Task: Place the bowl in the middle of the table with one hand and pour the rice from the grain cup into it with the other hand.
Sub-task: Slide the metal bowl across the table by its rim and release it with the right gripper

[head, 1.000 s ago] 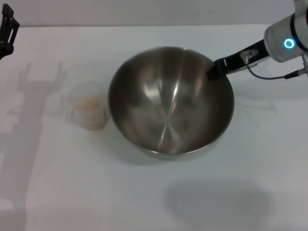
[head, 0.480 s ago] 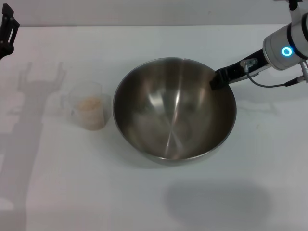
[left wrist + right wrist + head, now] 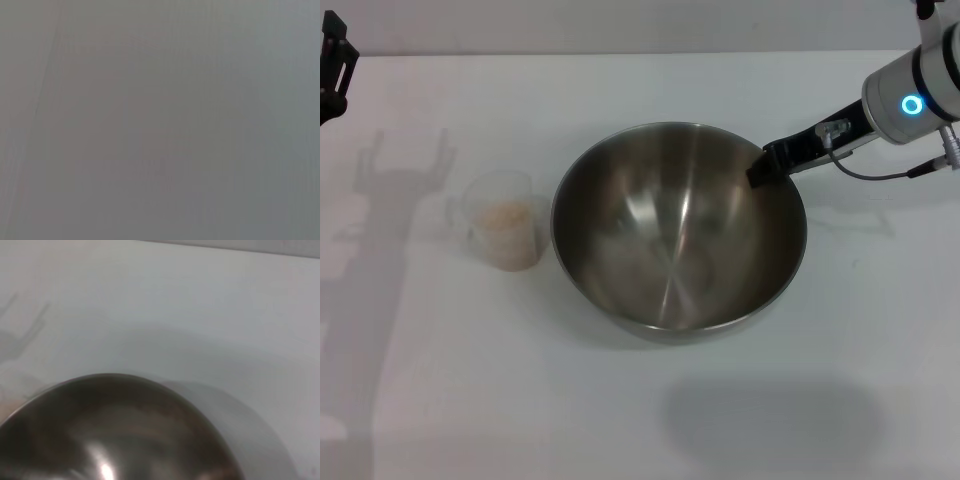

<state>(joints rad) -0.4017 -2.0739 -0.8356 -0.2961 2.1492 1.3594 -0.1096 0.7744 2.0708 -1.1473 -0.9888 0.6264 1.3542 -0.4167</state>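
Silver right arm, blue ring light, black gripper.

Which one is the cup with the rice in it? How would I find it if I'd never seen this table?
Look first for the big shiny steel bowl in the middle of the white table. Just beside it, on the robot's left, stands the grain cup, apart from both grippers. It is small, see-through plastic with pale rice inside, while the bowl is huge, metal and empty.

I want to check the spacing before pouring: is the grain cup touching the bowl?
Apart. In the head view a narrow strip of white table shows between the grain cup and the rim of the bowl.
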